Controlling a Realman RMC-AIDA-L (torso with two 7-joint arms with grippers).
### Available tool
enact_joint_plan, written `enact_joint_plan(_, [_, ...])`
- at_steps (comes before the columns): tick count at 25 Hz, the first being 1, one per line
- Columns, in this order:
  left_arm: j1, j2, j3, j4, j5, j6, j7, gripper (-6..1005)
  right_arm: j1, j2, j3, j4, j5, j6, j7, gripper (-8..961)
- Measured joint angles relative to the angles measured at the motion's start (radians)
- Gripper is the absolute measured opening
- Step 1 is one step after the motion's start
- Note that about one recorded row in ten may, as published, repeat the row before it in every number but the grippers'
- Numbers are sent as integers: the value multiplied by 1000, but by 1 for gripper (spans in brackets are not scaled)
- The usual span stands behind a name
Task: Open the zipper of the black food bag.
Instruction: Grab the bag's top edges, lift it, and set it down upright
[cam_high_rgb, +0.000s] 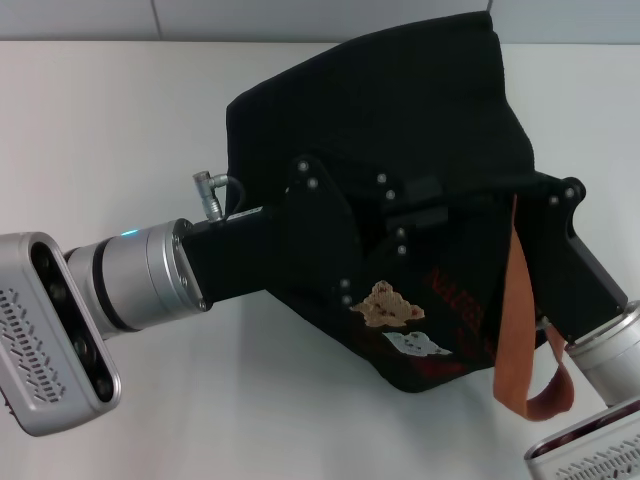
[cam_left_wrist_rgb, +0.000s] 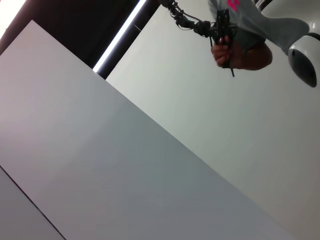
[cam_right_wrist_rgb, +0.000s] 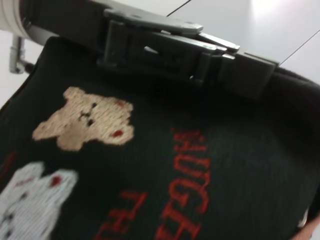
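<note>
The black food bag (cam_high_rgb: 400, 110) lies tilted in the middle of the white table, its face with the tan bear patch (cam_high_rgb: 390, 304), white bear patch (cam_high_rgb: 415, 346) and red lettering (cam_right_wrist_rgb: 192, 165) turned toward me. An orange-brown strap (cam_high_rgb: 519, 330) hangs down its right side. My left gripper (cam_high_rgb: 415, 205) reaches in from the left and lies across the bag's upper front; it also crosses the right wrist view as the left gripper (cam_right_wrist_rgb: 235, 70). My right gripper (cam_high_rgb: 548, 200) presses against the bag's right edge by the strap. The zipper is hidden among the dark fabric.
The white table (cam_high_rgb: 120, 130) spreads around the bag on the left and in front. A grey wall edge (cam_high_rgb: 150, 20) runs along the back. The left wrist view shows only white panels and a person's hand (cam_left_wrist_rgb: 240, 52) holding a device far off.
</note>
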Motion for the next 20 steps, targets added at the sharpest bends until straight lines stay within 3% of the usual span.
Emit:
enact_joint_plan(4, [0,0,-24,0,0,-6,-8,89,-53,0,4,-1,13,13,-14,4])
enact_joint_plan(9, [2,0,-43,0,-3,-9,-9,89,-180,0,7,-69,135,26,23,3])
enact_joint_plan(13, [6,0,-50,0,-4,-9,-9,89,-213,-1,7,-115,204,27,112,8])
enact_joint_plan(16, [12,0,-57,-9,-4,-12,-11,89,-229,-4,6,-141,228,-57,237,12])
enact_joint_plan(17, [26,0,-89,-35,-4,-15,-12,89,-239,-4,7,-146,229,-134,308,13])
enact_joint_plan(20, [54,0,-140,-66,-4,-16,-13,89,-244,-3,14,-146,229,-193,375,32])
